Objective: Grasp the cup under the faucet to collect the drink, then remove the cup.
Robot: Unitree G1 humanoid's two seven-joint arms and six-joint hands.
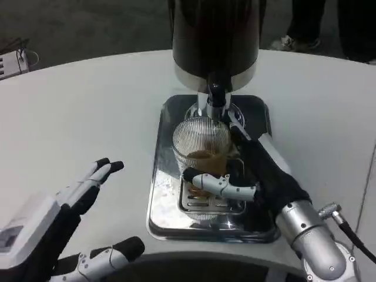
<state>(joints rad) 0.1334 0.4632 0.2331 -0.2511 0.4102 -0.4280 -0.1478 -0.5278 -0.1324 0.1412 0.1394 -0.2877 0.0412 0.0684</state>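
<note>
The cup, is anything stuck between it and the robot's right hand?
No. The right hand is open at the ribbed glass cup, which sits on the metal tray under the faucet. Nothing visible stands between them.

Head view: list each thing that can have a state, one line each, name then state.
cup: upright under the faucet, partly filled with brown drink, not yet held by the right hand.
faucet: over the cup; flow cannot be told.
tray: flat on the table, under the cup.
right hand: open at the cup, not yet gripping it.
left hand: open, holding nothing.
</note>
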